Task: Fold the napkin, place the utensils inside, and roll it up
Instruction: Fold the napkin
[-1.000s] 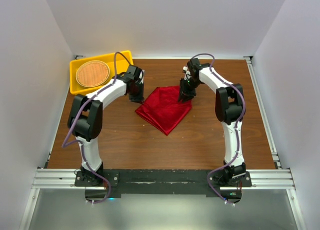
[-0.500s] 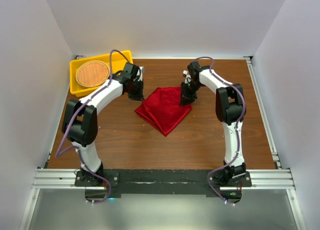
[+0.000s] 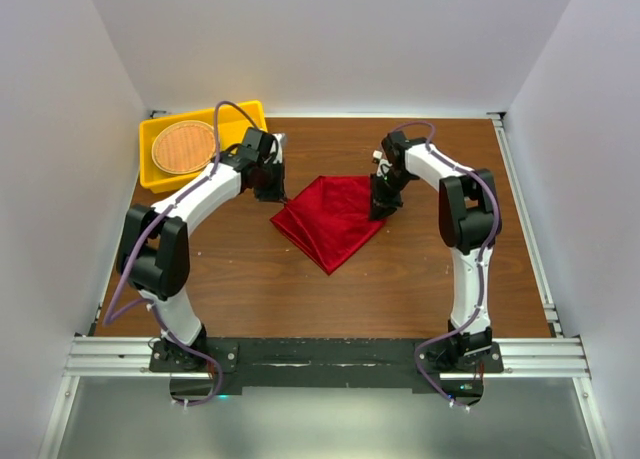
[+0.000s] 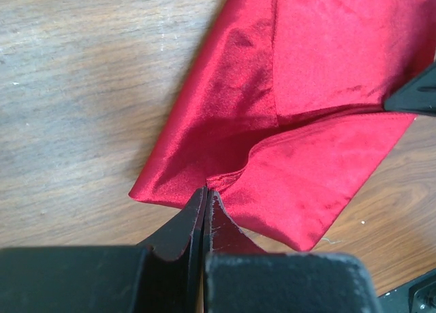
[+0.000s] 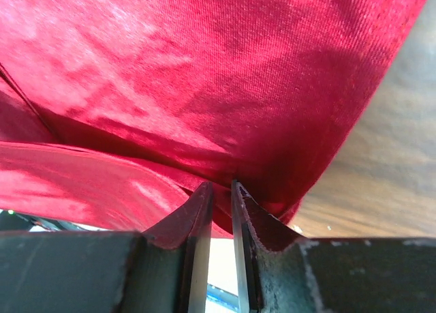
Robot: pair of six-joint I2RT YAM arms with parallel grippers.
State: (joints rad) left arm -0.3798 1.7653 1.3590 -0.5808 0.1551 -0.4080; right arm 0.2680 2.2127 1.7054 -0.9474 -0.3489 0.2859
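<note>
While the wooden table (image 3: 300,279) is lying beneath me, I am holding the folded red napkin (image 3: 332,219) between my two grippers, my left gripper (image 4: 205,192) pinching its edge right at the tips with jaws pressed together, my right gripper (image 5: 219,187) nipping a lifted fold through a narrow gap.

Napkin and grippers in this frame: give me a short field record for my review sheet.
napkin: red, folded over, on table
left gripper: shut on napkin's left corner
right gripper: pinching napkin's right edge, jaws a slit apart
fork: not in view
yellow tray: far left, holds round woven mat
</note>
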